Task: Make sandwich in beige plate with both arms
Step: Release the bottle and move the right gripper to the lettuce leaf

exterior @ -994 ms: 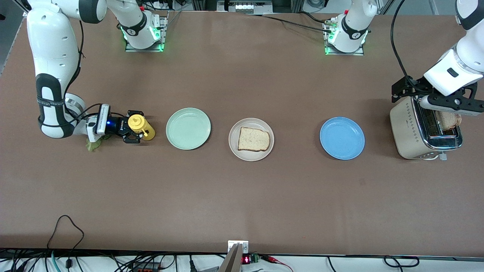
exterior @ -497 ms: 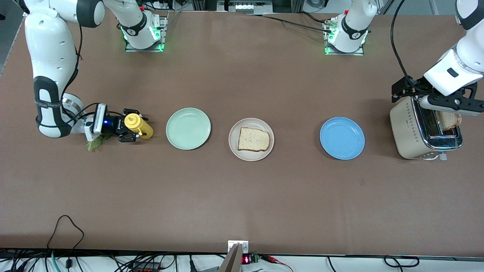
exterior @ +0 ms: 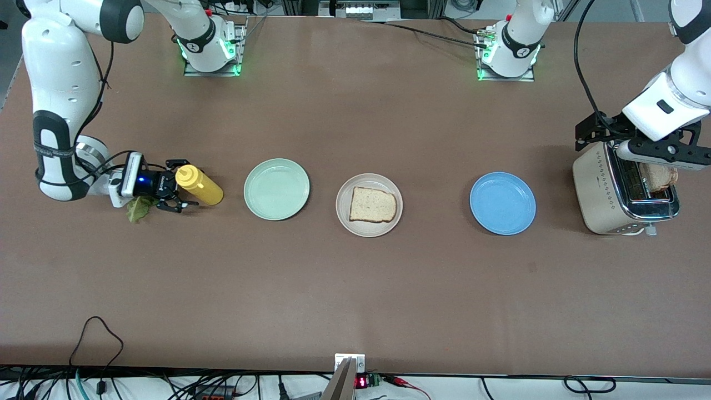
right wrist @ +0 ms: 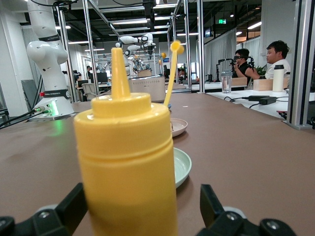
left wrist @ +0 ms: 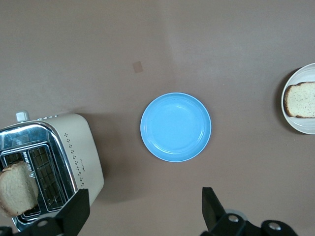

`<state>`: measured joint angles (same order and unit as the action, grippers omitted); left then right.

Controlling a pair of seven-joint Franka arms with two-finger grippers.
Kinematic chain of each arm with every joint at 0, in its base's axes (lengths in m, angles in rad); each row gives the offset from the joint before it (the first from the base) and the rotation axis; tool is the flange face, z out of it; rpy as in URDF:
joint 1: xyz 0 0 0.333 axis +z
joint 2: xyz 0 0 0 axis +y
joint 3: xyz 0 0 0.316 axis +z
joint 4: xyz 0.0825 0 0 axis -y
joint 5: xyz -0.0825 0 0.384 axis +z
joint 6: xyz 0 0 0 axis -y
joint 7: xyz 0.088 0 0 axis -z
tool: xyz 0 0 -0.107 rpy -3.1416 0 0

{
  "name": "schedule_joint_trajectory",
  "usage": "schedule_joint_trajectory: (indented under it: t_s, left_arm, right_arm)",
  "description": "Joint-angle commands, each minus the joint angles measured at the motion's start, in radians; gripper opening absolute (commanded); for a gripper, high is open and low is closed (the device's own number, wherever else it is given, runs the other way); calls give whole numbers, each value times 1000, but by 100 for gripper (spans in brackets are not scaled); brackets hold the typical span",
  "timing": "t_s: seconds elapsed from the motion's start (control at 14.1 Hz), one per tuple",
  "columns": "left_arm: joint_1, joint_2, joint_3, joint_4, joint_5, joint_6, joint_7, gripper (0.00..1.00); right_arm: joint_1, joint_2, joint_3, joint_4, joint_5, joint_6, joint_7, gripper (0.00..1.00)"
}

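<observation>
Right gripper (exterior: 176, 190) wide, clear of upright yellow mustard bottle (exterior: 199, 185); lettuce leaf (exterior: 135, 208) directly below its wrist. Left gripper (exterior: 661, 149) wide, waits over toaster (exterior: 616, 189), bread slice (exterior: 659, 176) in slot.

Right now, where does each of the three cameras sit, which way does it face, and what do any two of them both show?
Front view: high across the table, facing both arms' bases; shows the right hand open by the mustard bottle.
Left wrist view: looks straight down past the open left hand at the blue plate and toaster.
Right wrist view: low, looking level along the table; its own fingertips flank the bottle.
Shared: left wrist and front views both show the bread slice on the beige plate.
</observation>
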<state>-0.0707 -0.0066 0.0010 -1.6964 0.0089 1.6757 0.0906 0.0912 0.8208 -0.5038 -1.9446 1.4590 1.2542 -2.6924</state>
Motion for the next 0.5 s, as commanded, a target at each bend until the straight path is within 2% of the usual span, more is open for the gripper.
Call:
schedule_joint_trajectory:
  t_s: [0.0, 0.28, 0.43]
  left_arm:
    - [-8, -10, 2, 6, 20, -17, -9, 100]
    - [-8, -12, 2, 6, 20, -17, -9, 100]
    - [-8, -12, 2, 6, 20, -17, -9, 100]
  right_arm:
    - [-51, -9, -10, 21, -74, -24, 77, 100]
    - [-21, -29, -106, 39, -140, -15, 212, 100]
    - [57, -37, -207, 39, -154, -12, 293, 100]
